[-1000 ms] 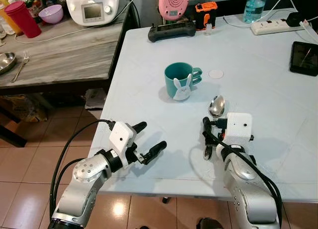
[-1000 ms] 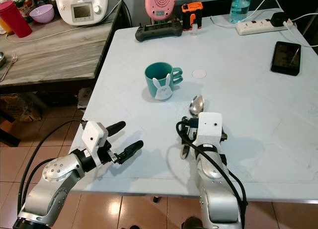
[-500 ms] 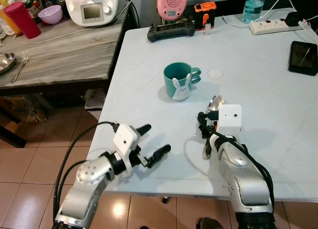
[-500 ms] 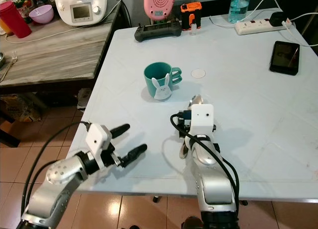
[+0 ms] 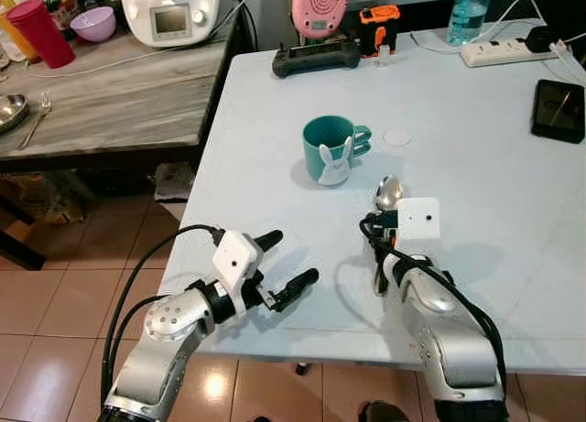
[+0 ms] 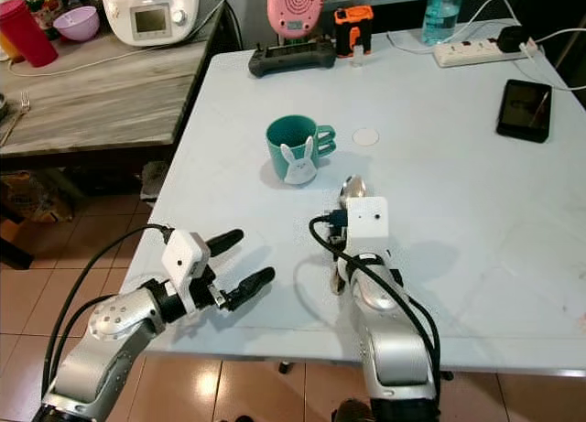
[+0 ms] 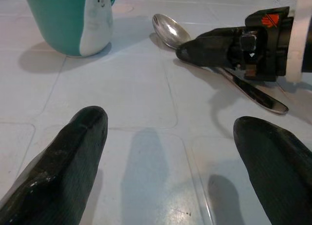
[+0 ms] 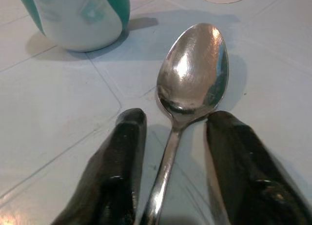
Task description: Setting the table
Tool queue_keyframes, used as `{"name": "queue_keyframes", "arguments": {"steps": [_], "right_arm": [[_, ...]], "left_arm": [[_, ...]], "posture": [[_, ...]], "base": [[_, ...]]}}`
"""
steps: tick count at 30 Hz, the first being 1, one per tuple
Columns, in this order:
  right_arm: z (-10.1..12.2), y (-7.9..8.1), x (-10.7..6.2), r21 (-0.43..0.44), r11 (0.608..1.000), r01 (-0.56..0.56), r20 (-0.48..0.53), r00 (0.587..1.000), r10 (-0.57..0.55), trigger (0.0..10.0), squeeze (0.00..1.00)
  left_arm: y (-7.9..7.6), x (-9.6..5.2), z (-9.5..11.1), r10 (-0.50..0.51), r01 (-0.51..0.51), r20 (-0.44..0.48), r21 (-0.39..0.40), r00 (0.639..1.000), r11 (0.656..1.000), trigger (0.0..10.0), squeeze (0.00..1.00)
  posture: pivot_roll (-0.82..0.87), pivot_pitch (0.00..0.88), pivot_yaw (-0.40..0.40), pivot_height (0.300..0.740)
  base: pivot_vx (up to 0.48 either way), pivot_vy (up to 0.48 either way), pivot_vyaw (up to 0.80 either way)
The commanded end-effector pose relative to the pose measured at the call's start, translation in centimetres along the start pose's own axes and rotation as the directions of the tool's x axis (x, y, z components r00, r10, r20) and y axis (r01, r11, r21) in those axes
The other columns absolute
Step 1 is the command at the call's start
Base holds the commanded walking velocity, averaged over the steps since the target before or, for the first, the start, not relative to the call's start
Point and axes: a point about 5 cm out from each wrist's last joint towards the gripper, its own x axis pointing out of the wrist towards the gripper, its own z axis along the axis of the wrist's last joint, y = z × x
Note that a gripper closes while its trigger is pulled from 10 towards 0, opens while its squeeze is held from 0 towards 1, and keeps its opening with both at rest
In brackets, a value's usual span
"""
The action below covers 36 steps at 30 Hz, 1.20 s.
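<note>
A teal mug [image 5: 330, 147] with a white bunny stands upright mid-table. To its right a metal spoon [image 5: 388, 194] lies flat on the white table [image 5: 476, 175], bowl end toward the mug side. My right gripper [image 8: 173, 132] rests low on the table, open. One black finger [image 8: 119, 161] lies on each side of the spoon handle, with a small gap on both sides. My left gripper [image 5: 286, 260] hovers open over the table's front left corner with nothing between its fingers; the left wrist view shows the mug [image 7: 73, 20] and the spoon [image 7: 168, 32] ahead of it.
At the table's far edge are a black controller [image 5: 316, 56], a pink device [image 5: 320, 5], an orange-black tool [image 5: 379, 24], a bottle [image 5: 470, 10] and a power strip [image 5: 499, 48]. A phone [image 5: 558, 109] lies at right. A wooden side table [image 5: 110, 102] stands to the left.
My right gripper has slid left and slightly toward the mug, closing in along the spoon handle. The left gripper has drifted a little to the right, still open.
</note>
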Motion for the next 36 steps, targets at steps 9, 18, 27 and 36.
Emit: {"name": "queue_keyframes", "arguments": {"steps": [9, 18, 27, 36], "right_arm": [[-3.3, 0.2, -0.5, 0.021, 0.999, -0.036, -0.161, 0.986, 0.039, 0.0, 0.00], [-3.7, 0.0, -0.4, 0.015, 0.999, -0.033, -0.181, 0.983, 0.035, 0.0, 0.00], [-3.8, 0.0, -0.3, 0.041, 0.999, -0.023, -0.185, 0.982, 0.031, 0.0, 0.00], [-1.6, -0.2, -0.5, 0.049, 0.999, -0.018, -0.068, 0.997, 0.022, 0.0, 0.00]], "left_arm": [[0.1, 0.2, 0.6, -0.025, 0.026, 0.024, -0.014, 0.999, 1.000, 10.0, 0.00], [0.0, 0.3, 0.0, -0.038, 0.038, 0.004, 0.006, 0.999, 0.999, 10.0, 0.00], [-0.2, 0.4, 0.0, -0.040, 0.040, 0.008, 0.012, 0.999, 0.999, 10.0, 0.00], [2.6, 0.6, 0.5, 0.210, -0.209, 0.044, -0.032, 0.977, 0.977, 10.0, 0.00]], "posture": [[-0.26, 0.147, 0.153, 0.740], [-0.26, 0.144, 0.149, 0.740], [-0.26, 0.143, 0.146, 0.740], [-0.25, 0.136, 0.141, 0.740]], "base": [[0.000, 0.000, 0.00], [0.000, 0.000, 0.00], [0.000, 0.000, 0.00], [0.000, 0.000, 0.00]]}}
